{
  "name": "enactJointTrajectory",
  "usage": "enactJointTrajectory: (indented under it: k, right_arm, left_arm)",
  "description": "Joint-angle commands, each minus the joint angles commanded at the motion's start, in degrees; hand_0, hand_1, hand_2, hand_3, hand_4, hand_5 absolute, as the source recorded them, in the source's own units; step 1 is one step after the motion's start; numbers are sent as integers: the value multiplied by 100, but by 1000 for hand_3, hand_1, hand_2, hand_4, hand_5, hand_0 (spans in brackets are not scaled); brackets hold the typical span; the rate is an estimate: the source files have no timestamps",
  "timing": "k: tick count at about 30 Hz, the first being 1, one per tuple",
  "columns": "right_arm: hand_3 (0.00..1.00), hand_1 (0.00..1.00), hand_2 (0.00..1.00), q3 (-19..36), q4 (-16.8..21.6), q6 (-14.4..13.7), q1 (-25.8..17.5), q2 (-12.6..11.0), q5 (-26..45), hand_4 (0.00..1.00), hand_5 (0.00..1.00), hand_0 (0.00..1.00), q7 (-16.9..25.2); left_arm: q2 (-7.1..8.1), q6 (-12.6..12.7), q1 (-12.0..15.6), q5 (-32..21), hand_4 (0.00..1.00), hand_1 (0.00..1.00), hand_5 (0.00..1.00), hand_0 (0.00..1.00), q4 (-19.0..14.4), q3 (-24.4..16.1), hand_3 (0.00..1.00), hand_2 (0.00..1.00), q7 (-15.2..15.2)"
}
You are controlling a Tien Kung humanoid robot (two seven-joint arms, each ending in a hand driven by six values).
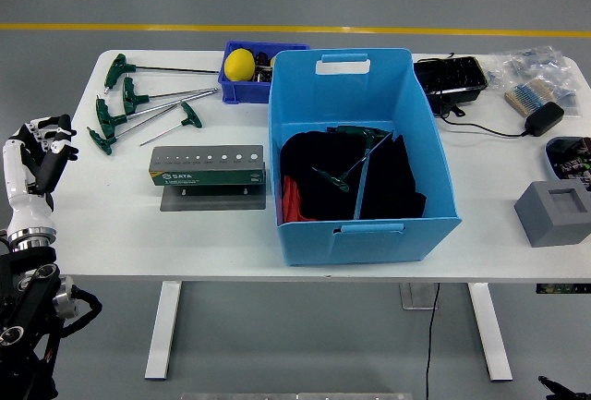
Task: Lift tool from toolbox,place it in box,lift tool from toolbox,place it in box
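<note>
Green-handled T-handle hex keys (138, 109) lie loose on the bench (111, 215) left of the holder (208, 171), stiff, light steel I'd take by the grippy handle, while my left hand (42, 155) hovers at the edge, fingers half-curled, holding nothing.

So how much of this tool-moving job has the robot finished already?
Partly done, it seems: two green-handled T-wrenches already lie inside the big blue plastic box. Nothing is in hand; the left hand holds nothing at the white table's left edge. The grey metal tool stand looks empty, while five green-handled wrenches lie loose behind it.
</note>
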Motion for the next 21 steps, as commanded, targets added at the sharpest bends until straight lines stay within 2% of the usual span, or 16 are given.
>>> enactJointTrajectory:
  k: [1, 5, 9, 12, 13, 17, 18, 19, 21]
  right_arm:
    - [547, 601, 662, -5, 0, -1, 1, -2, 12, 786, 652, 623, 2]
    - [547, 601, 662, -17, 0, -4, 5, -7, 38, 786, 652, 623, 7]
    - [547, 601, 662, -57, 1, -16, 12, -12, 106, 787, 654, 623, 27]
    - [547, 601, 662, -37, 2, -17, 8, -11, 81, 787, 654, 623, 20]
    - [547, 601, 662, -41, 2, -18, 7, -11, 85, 787, 653, 623, 22]
    - [547, 601, 662, -41, 3, -16, 9, -10, 88, 787, 653, 623, 18]
    - [547, 601, 662, -45, 4, -14, 7, -10, 91, 787, 653, 623, 17]
    - [547, 601, 662, -47, 4, -13, 6, -10, 93, 787, 654, 622, 16]
    - [547, 601, 662, -48, 4, -10, 5, -10, 90, 787, 654, 622, 14]
  left_arm:
    - [-3, -42, -1, 39, 795, 2, 582, 29, -8, -17, 191, 40, 36]
    - [-8, -405, -16, 126, 795, 2, 582, 29, -76, -99, 191, 40, 298]
    - [68, -1255, -35, 118, 804, 2, 596, 3, -275, -201, 171, 16, 1011]
    - [202, -2000, -97, 311, 804, 2, 596, 3, -525, -389, 171, 16, 1746]
    - [260, -2261, -129, 343, 779, 2, 588, 2, -604, -437, 144, 2, 2007]
    - [469, -3229, -290, 37, 779, 2, 588, 2, -743, -501, 144, 2, 2975]
    - [484, -3453, -324, -75, 779, 2, 588, 2, -727, -539, 144, 2, 3199]
    - [495, -3676, -354, -196, 767, 2, 532, 2, -702, -575, 193, 2, 3422]
    - [511, -4160, -389, -371, 767, 2, 532, 2, -644, -628, 193, 2, 3906]
